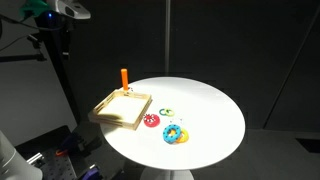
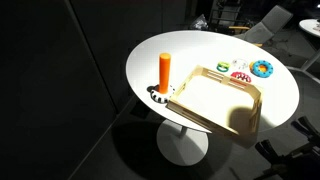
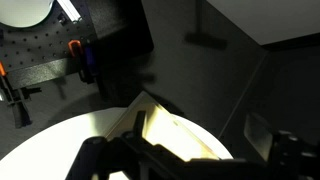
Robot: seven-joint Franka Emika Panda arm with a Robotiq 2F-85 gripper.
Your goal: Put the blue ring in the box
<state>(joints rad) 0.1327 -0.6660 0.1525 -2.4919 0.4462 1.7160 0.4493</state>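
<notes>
The blue ring [image 1: 181, 136] lies on the white round table, right beside a yellow ring [image 1: 170, 130]; it also shows in an exterior view [image 2: 263, 69]. The box [image 1: 121, 110] is a shallow light-wood tray with an orange peg [image 1: 124, 78] at one corner, seen in both exterior views [image 2: 215, 100] and in the wrist view [image 3: 165, 130]. My gripper [image 3: 190, 165] is high above the table, near the box side, far from the rings. Its dark fingers stand wide apart with nothing between them. The rings are out of the wrist view.
A red-pink ring [image 1: 151, 121] and a green-and-white ring [image 1: 166, 113] lie between the box and the blue ring. The table [image 1: 215, 110] has a round edge and dark surroundings. A pegboard with tools [image 3: 40, 60] is at the front left.
</notes>
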